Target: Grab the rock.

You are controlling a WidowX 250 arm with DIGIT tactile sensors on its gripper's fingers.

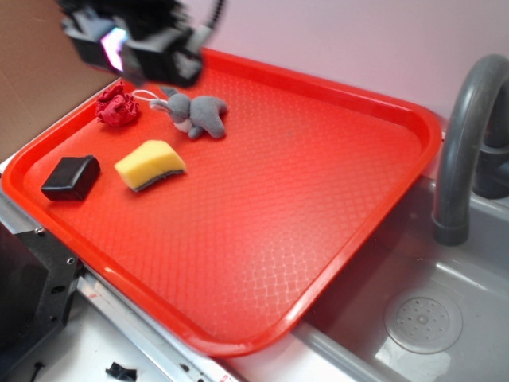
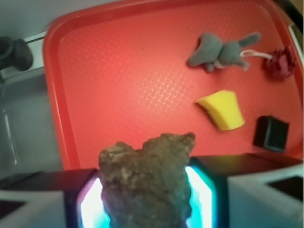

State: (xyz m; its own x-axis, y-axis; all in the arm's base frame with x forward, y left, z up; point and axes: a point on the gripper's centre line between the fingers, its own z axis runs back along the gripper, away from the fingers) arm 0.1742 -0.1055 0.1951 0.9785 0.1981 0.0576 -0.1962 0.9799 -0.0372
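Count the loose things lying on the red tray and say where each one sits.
4, all near one corner of the tray: red ball, grey toy mouse beside it, yellow sponge, black block. The rock is off the tray, pinched in the tool. Nothing else shows.

A toy kitchen rig: grey plastic sink (image 1: 445, 278) with faucet (image 1: 465, 143) beside a red tray (image 1: 278, 207).

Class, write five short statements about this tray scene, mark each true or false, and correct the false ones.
1. The gripper holds the rock. True.
2. The sponge lies in the sink. False: it lies on the tray.
3. The grey plush toy is on the tray. True.
4. The black block sits on the sponge. False: it lies beside it, apart.
5. The tray is blue. False: red.
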